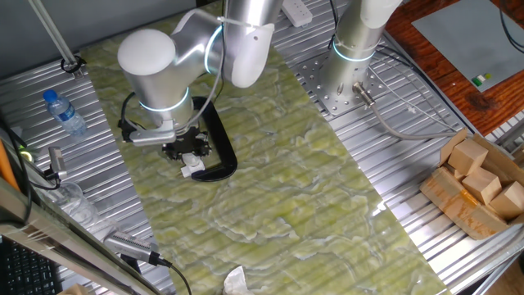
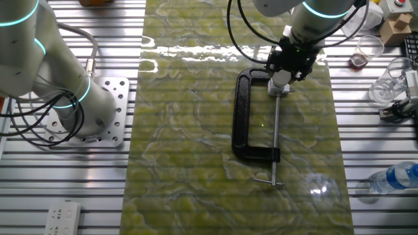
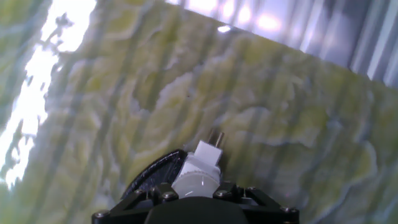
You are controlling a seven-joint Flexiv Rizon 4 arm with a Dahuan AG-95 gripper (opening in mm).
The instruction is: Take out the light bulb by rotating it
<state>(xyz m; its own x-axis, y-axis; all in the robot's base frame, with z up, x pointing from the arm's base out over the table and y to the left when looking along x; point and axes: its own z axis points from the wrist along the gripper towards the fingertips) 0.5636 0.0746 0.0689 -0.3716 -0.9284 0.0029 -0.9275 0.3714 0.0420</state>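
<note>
One claw (image 2: 287, 70) at light bulb (image 3: 194, 183), no readable writing visible

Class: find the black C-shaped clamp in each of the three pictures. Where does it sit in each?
One fixed view: clamp left of centre, beside the gripper.
Other fixed view: clamp right of centre, below the gripper.
Hand view: dark curve at bottom edge.
Shared landmark: green marbled mat.

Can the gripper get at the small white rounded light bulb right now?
Probably yes: the gripper sits right over the light bulb, fingers either side; the black C-shaped clamp lies alongside, not between.
</note>
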